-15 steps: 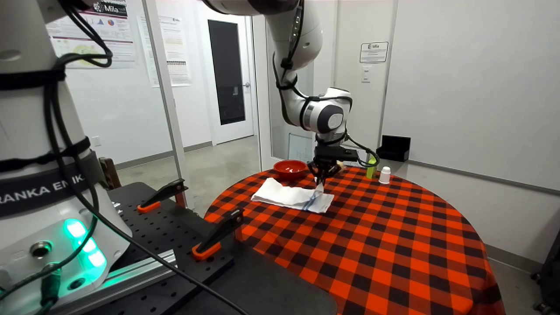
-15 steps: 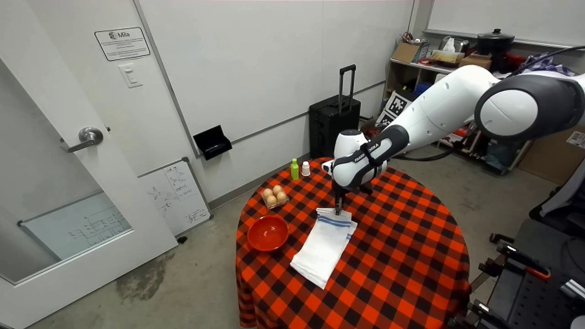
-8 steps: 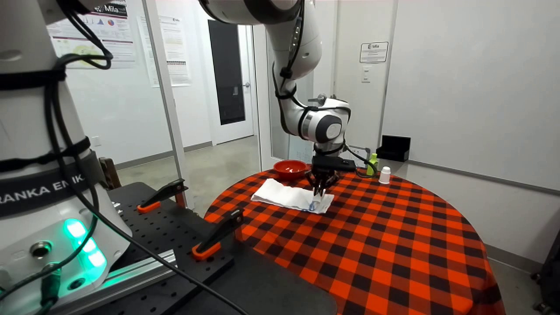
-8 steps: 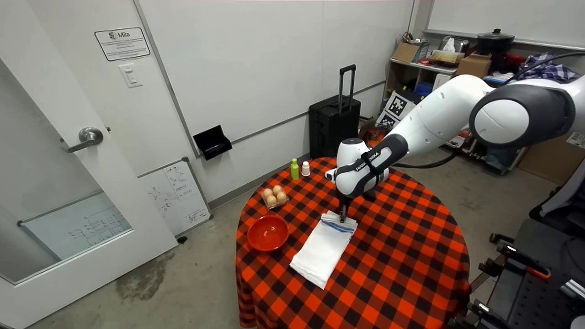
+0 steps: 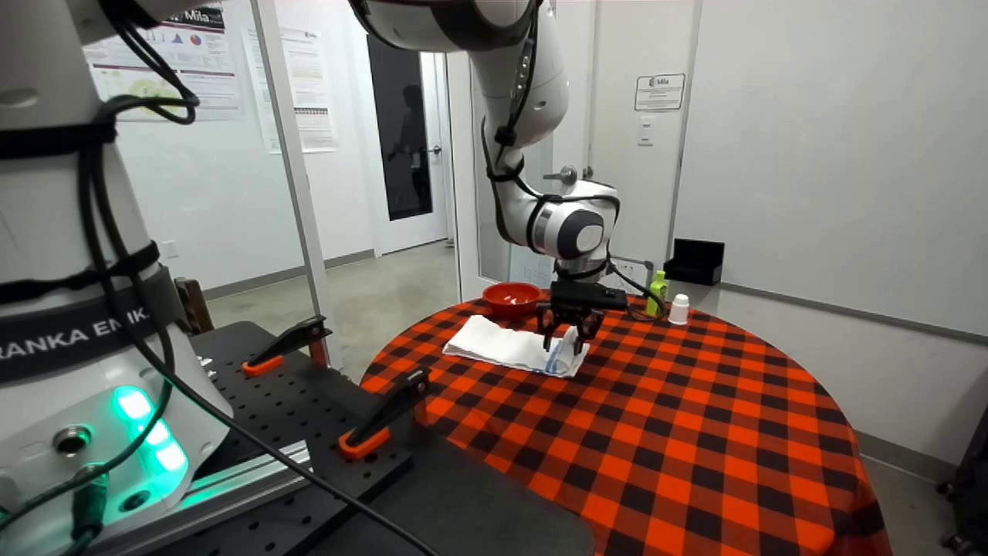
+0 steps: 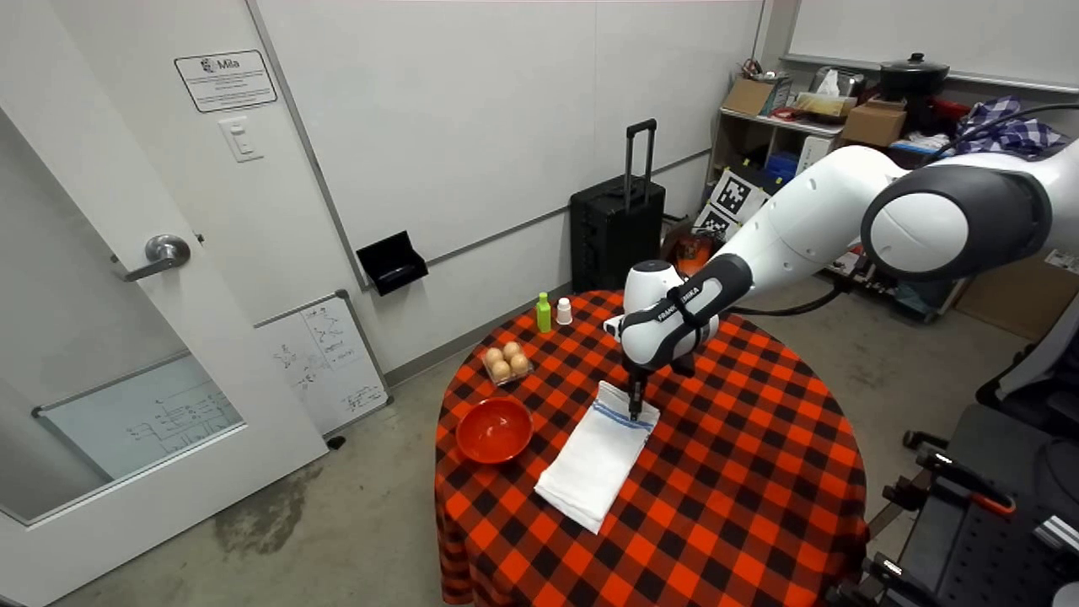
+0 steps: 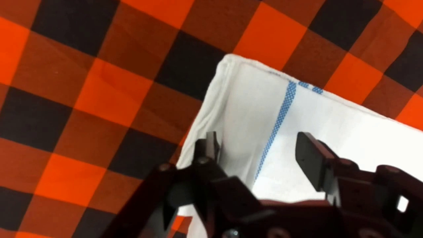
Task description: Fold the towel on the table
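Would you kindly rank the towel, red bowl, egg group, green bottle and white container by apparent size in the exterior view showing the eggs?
Towel
Red bowl
Egg group
Green bottle and white container: bottle taller, but overall too close to rank.

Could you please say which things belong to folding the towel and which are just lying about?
For the job:
blue-striped white cloth towel
round table in red-and-black checked cloth
black fingers

Lying about:
round red bowl
brown eggs in a clear pack
green bottle
small white container

both exterior views: bright | wrist view: towel partly washed out | tool dark, blurred
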`<state>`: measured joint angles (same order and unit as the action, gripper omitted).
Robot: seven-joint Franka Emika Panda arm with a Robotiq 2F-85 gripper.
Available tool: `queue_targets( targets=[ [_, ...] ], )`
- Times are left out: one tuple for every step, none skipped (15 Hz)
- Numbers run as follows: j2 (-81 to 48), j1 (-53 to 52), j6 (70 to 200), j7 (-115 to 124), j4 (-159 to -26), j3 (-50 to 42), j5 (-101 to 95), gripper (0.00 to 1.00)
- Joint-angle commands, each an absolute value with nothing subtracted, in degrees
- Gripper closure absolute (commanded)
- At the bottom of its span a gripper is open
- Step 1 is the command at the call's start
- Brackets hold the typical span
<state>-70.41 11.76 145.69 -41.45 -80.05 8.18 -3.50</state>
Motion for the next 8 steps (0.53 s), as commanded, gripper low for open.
queue_targets(
  targets=[
    [-71.22, 11.32, 146.89, -40.06, -77.82, 7.49, -3.86, 0.05],
    [-71.22, 11.4, 147.47, -39.9, -77.48, 7.42, -3.8, 0.0],
    [-71.23, 11.44, 148.11, -39.59, -77.11, 7.32, -3.71, 0.0],
    [-71.23, 11.56, 148.95, -39.08, -76.82, 7.33, -3.52, 0.0],
    [-71.2, 11.74, 149.43, -38.34, -76.55, 7.42, -3.27, 0.0],
    [-71.15, 11.96, 150.03, -37.6, -76.41, 7.6, -3.07, 0.0],
    [-71.03, 12.06, 150.27, -36.54, -76.35, 7.62, -2.94, 0.0],
    [-70.91, 12.1, 150.15, -35.46, -76.39, 7.62, -2.86, 0.0]
  ],
)
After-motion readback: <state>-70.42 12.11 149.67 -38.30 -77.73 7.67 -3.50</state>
